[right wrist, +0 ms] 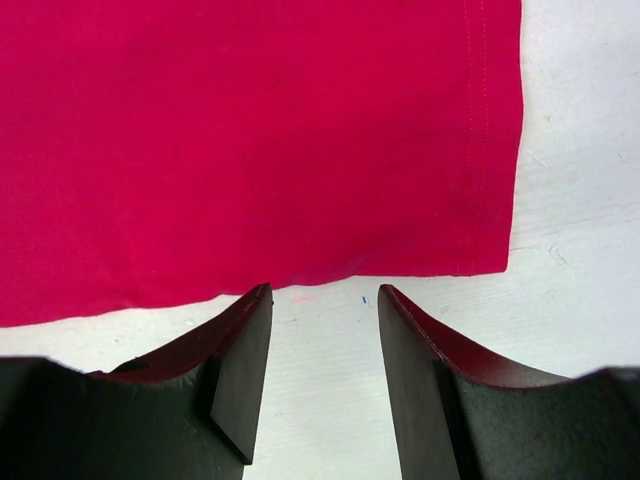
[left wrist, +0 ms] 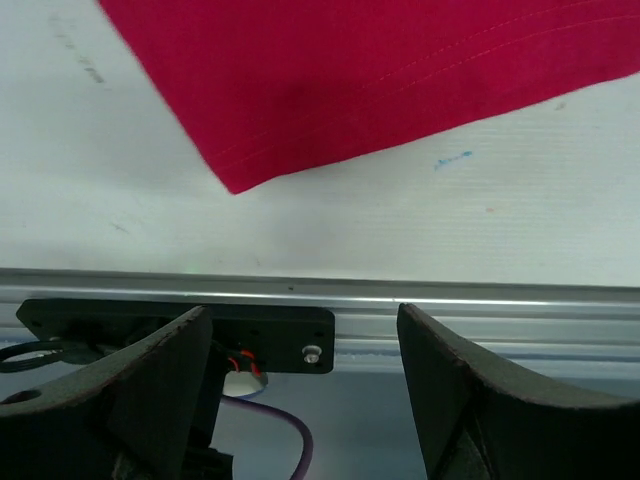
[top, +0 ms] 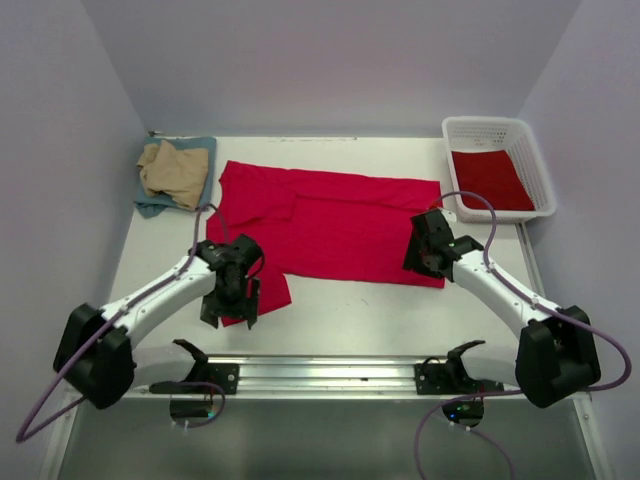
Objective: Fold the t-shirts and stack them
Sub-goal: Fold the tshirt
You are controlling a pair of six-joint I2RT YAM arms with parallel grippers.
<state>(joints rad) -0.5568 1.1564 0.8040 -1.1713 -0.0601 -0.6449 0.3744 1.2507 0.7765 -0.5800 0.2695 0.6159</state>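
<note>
A bright red t-shirt (top: 335, 225) lies spread flat across the middle of the table, with one part folded over at its left end. My left gripper (top: 232, 312) hangs open over the shirt's near-left corner (left wrist: 350, 80), its fingers (left wrist: 470, 390) pointing down at the table with nothing between them. My right gripper (top: 425, 265) stands open at the shirt's near-right corner (right wrist: 250, 140); only bare table shows between its fingers (right wrist: 240, 370), just short of the hem. A tan t-shirt (top: 175, 168) lies on a blue-grey one (top: 150, 203) at the back left.
A white lattice basket (top: 530, 150) at the back right holds another red t-shirt (top: 490, 178). A metal rail (top: 330, 375) with the arm bases runs along the near edge and also shows in the left wrist view as the rail (left wrist: 450, 300). Walls enclose the table's left, back and right.
</note>
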